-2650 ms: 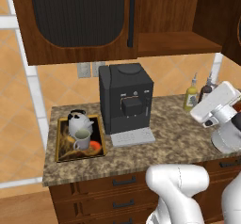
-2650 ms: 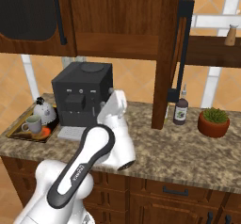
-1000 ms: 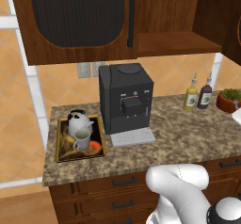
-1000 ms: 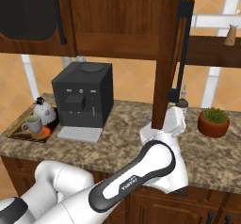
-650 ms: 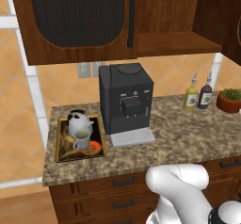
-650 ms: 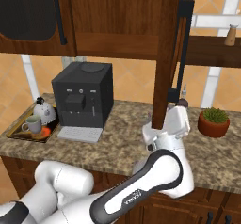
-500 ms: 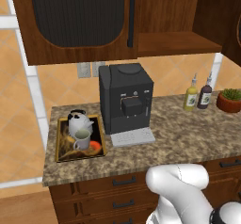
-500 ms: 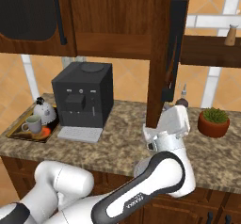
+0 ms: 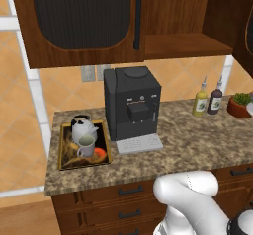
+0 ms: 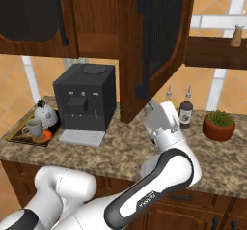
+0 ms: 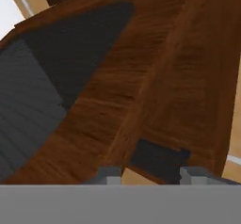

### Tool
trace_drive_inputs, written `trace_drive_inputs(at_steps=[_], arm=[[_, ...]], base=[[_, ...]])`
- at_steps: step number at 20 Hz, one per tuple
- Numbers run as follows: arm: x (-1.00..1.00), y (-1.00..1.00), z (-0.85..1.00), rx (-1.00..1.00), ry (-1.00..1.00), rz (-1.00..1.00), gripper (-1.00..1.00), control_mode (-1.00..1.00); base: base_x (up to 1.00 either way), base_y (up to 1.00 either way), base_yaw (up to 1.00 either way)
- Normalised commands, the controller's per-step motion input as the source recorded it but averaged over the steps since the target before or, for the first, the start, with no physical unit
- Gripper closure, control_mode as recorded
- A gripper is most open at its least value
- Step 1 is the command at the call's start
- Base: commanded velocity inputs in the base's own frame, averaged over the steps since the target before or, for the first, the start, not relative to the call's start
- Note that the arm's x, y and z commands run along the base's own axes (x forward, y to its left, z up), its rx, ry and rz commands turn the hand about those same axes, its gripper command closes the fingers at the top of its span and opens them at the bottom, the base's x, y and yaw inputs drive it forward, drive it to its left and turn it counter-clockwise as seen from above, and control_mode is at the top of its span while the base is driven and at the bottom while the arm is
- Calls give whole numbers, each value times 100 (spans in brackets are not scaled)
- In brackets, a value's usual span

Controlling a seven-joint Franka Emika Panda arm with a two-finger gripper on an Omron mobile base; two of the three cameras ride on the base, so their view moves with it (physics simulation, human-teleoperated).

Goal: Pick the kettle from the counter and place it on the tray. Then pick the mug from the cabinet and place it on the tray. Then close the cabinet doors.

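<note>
- The small squat white-silver kettle and the light grey cylindrical mug both sit on the flat gold-rimmed tray, so the first two steps look done.
- What remains is the large dark brown wall cabinet: its left door is shut, while the right dark wood door with a black ribbed panel stands partly open.
- The end effector presses at that door's lower edge; its fingers are apart.
- The tray rests at the left end of the speckled granite desk, beside a black coffee machine.
</note>
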Motion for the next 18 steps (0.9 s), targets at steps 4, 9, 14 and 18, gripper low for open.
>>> trace_drive_inputs(at_steps=[4,9,14,18], arm=[[1,60,53,-33,-3,-7,-100,-100],[15,72,51,-24,2,-17,-100,-100],[32,72,44,-14,14,-25,-100,-100],[42,63,45,-8,20,-28,-100,-100]], base=[[0,0,0],[0,0,0],[0,0,0],[0,0,0]])
